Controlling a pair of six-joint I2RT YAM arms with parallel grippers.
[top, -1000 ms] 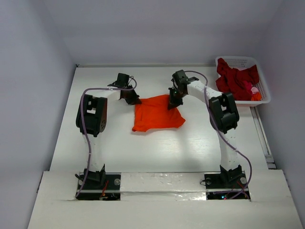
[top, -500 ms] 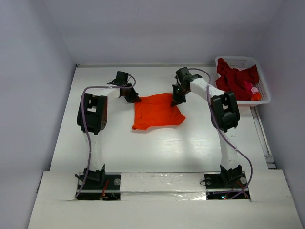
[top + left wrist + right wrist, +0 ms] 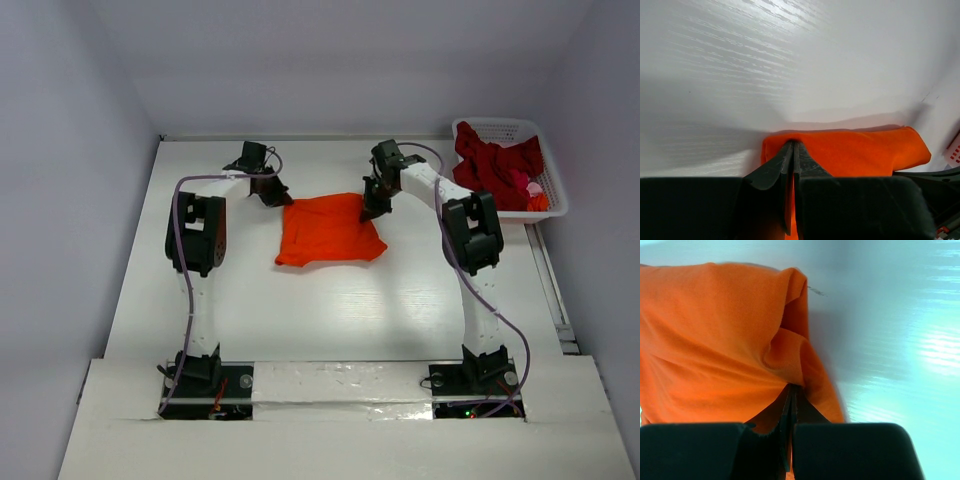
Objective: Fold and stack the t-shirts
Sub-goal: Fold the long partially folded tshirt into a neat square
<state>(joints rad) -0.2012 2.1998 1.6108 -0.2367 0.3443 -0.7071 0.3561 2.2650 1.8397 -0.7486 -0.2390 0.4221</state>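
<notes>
A bright orange t-shirt [image 3: 330,230] lies folded over on the white table [image 3: 330,310], its far edge lifted. My left gripper [image 3: 282,200] is shut on the shirt's far left corner; in the left wrist view the gripper [image 3: 793,145] pinches orange t-shirt cloth [image 3: 855,150]. My right gripper [image 3: 372,208] is shut on the right edge, nearer than the far corner; in the right wrist view the gripper [image 3: 791,387] bites a bunched fold of the orange t-shirt [image 3: 715,340]. Dark red t-shirts [image 3: 490,165] with a bit of pink [image 3: 533,188] are heaped in the basket.
A white lattice basket [image 3: 505,127] stands at the back right corner of the table. White walls close in the table at the back and both sides. A strip runs along the table's right edge [image 3: 548,280].
Both grippers have drawn the orange shirt's far edge farther toward the back wall, the right one moving back and slightly right. The shirt has stretched flatter.
</notes>
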